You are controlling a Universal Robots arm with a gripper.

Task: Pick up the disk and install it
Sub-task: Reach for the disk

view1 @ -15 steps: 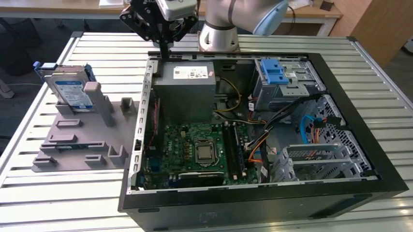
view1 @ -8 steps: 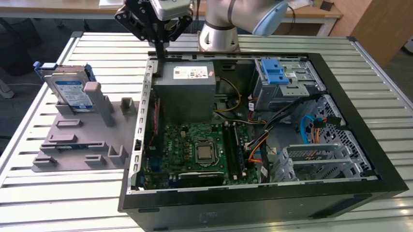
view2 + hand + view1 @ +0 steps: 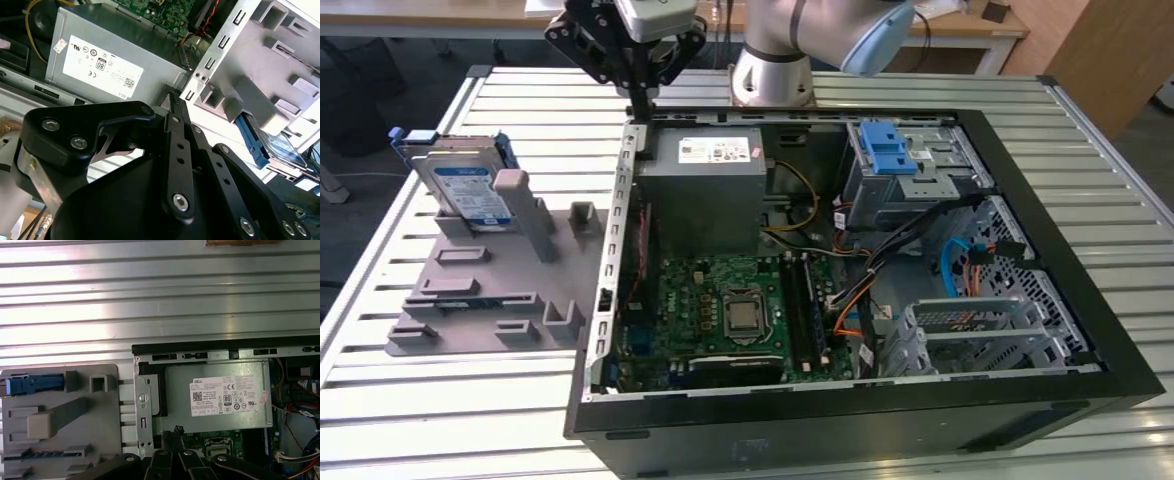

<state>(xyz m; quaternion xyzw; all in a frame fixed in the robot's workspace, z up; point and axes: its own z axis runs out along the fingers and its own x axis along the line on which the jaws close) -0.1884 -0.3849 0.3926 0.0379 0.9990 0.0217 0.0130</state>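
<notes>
The disk (image 3: pixel 463 188), silver with a white-and-blue label and a blue carrier, stands on edge in a grey holder (image 3: pixel 487 290) on the table, at the exterior view's left of the open computer case (image 3: pixel 1014 300). Its blue edge shows in both wrist views (image 3: pixel 254 144) (image 3: pixel 31 385). My gripper (image 3: pixel 642 106) hangs above the case's back corner, over the rim beside the power supply (image 3: pixel 707 190), and apart from the disk. The black fingers (image 3: pixel 174 432) meet at the tips with nothing held; they look shut (image 3: pixel 173 96).
Inside the case lie a green motherboard (image 3: pixel 720 300), bundled cables (image 3: pixel 854 290) and a grey drive cage with a blue latch (image 3: pixel 891 150). The slatted metal table (image 3: pixel 454 400) extends around the case. The grey holder has several upright posts and slots.
</notes>
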